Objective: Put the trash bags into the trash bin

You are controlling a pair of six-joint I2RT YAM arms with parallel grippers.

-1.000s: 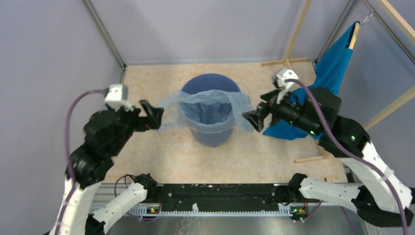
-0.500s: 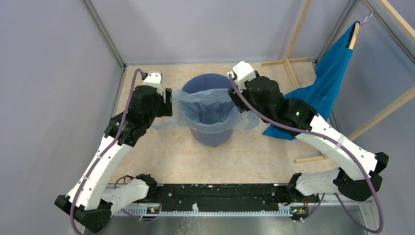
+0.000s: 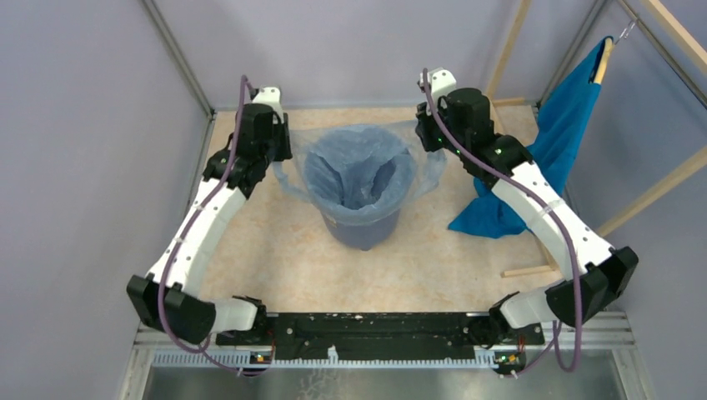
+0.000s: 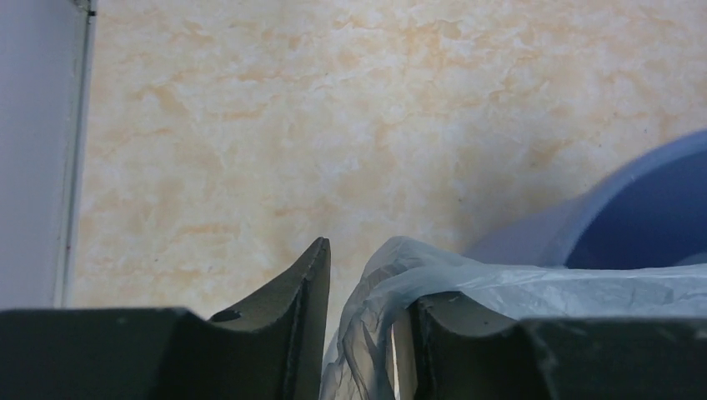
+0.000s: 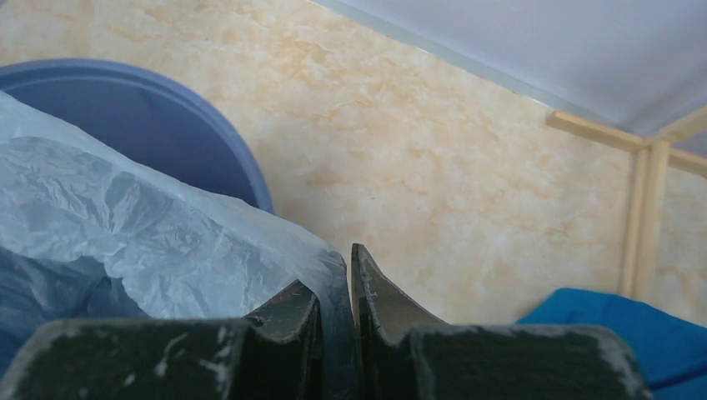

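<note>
The round blue trash bin [image 3: 363,230] stands mid-table, and the thin pale-blue trash bag [image 3: 358,167] is spread across its mouth, with film hanging outside the rim on both sides. My left gripper [image 3: 281,157] is at the bin's far-left rim. In the left wrist view its jaws [image 4: 371,275] stand apart; bag film [image 4: 467,287] is draped over the right finger and bunched in the gap. My right gripper [image 3: 427,135] is at the far-right rim. There its jaws [image 5: 333,271] are nearly together, pinching the bag's edge [image 5: 167,233] beside the bin's rim [image 5: 150,108].
An opaque teal-blue cloth [image 3: 567,125] hangs from a wooden hanger at the right, its lower end on the table beside the right arm. Wooden frame bars [image 3: 492,104] lie at the back right and a strip [image 3: 525,271] at the right. Walls enclose the table.
Both arms have swung from the bin's near sides to its far sides, pulling the bag's mouth wider over the rim. Both grippers' jaws have narrowed, the right onto the film.
</note>
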